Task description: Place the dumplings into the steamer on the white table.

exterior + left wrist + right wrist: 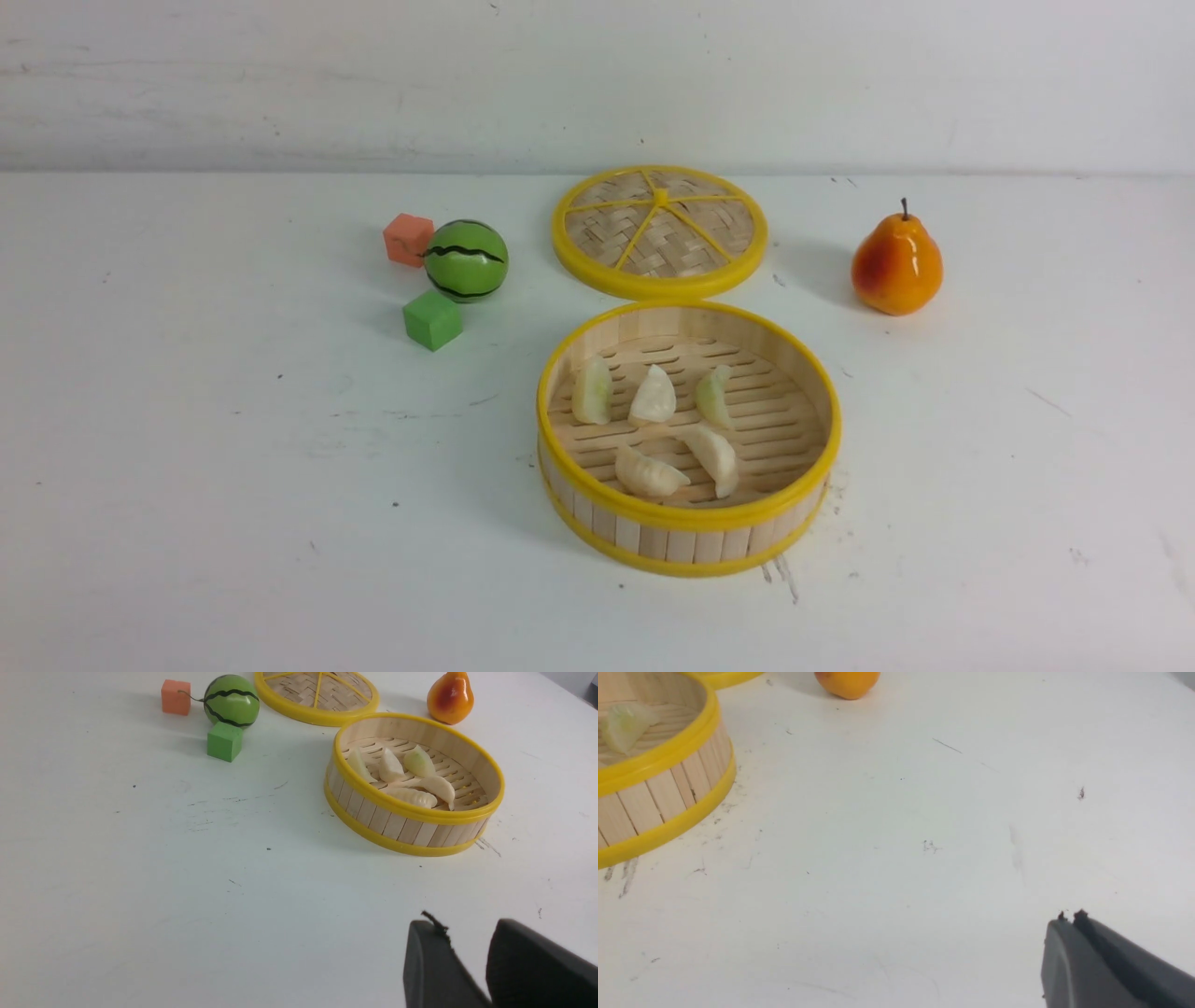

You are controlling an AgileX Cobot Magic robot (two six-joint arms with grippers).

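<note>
Inside steamer, five pale, pleated, crescent dumplings

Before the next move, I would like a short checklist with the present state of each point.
1. All five dumplings inside the steamer: ok.
2. No dumpling left on the white table: ok in these views.
3. Left pincer holds nothing, jaws slightly apart: ok.
4. Right pincer shut and holding nothing: ok.
5. Both pincers away from the steamer: ok.
6. Lid lies flat behind the steamer, not on it: ok; whether it should go on, cannot tell.
</note>
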